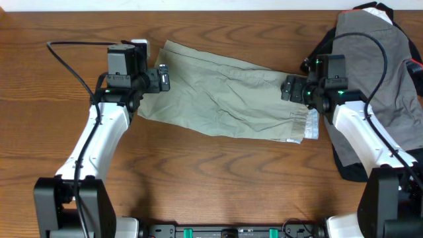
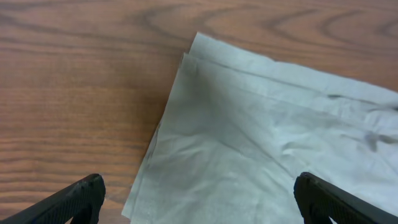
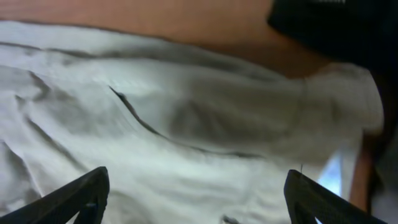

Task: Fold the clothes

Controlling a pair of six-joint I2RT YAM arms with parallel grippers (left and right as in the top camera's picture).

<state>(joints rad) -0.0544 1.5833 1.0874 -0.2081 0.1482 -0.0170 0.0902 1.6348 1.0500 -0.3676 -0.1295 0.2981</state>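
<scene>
One pair of shorts (image 1: 225, 99), left gripper (image 1: 163, 78) at hem (image 1: 147, 109), right gripper (image 1: 289, 88) at waistband (image 1: 297, 122)

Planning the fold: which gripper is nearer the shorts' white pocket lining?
Right. The right gripper sits at the waistband end, close to the white pocket lining; the left gripper is over the hem end of the shorts.

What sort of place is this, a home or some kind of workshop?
Probably a robot test bench, not a home: two arms at a wooden table, shorts spread between the left gripper and right gripper, and a grey garment heaped aside.
</scene>
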